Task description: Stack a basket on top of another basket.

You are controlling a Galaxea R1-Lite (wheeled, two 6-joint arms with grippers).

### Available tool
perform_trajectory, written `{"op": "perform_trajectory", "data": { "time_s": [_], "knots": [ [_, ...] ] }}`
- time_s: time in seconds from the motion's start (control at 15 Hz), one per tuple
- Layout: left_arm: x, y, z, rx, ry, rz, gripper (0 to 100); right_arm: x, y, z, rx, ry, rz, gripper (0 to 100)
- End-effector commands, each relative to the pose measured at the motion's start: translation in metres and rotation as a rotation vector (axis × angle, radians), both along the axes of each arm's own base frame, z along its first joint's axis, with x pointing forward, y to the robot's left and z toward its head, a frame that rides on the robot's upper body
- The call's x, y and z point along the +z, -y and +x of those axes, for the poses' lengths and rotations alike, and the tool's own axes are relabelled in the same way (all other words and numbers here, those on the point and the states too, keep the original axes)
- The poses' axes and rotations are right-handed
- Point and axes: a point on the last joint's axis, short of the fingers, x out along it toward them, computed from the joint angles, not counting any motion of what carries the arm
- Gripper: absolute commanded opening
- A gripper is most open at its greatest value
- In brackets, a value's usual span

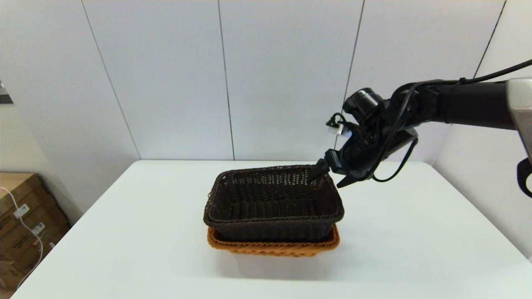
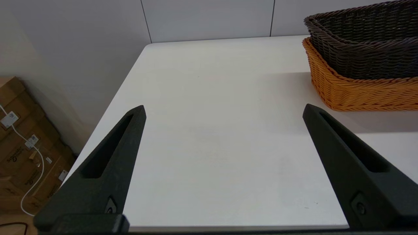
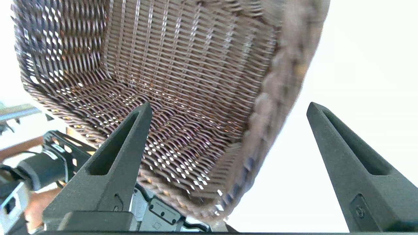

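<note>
The dark brown basket [image 1: 272,203] sits nested in the orange-tan basket [image 1: 274,248] at the middle of the table, its rim well above the orange one's. Only the orange basket's rim and upper wall show below it. My right gripper [image 1: 328,179] is open at the dark basket's far right corner, one finger over the inside, the other outside. In the right wrist view the rim [image 3: 277,98] runs between the spread fingers of the gripper [image 3: 228,107] with gaps on both sides. The left gripper [image 2: 224,109] hovers open and empty over bare table, left of both baskets [image 2: 365,42], [image 2: 359,94].
The white table [image 1: 124,228] meets grey wall panels at the back. Cardboard boxes [image 1: 20,220] with a white cable stand on the floor beyond the table's left edge, and the boxes [image 2: 19,147] also show in the left wrist view.
</note>
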Motion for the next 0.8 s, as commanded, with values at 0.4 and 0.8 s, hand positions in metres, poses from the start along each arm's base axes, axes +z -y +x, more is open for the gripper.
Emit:
{"op": "perform_trajectory", "data": {
  "time_s": [0.4, 0.8],
  "knots": [
    [0.000, 0.000, 0.000, 0.001, -0.003, -0.001, 100, 0.056, 0.111, -0.035, -0.083, 0.096, 0.040, 100],
    [0.000, 0.000, 0.000, 0.002, -0.003, -0.001, 100, 0.063, 0.205, -0.079, -0.220, 0.154, 0.065, 100]
  ]
}}
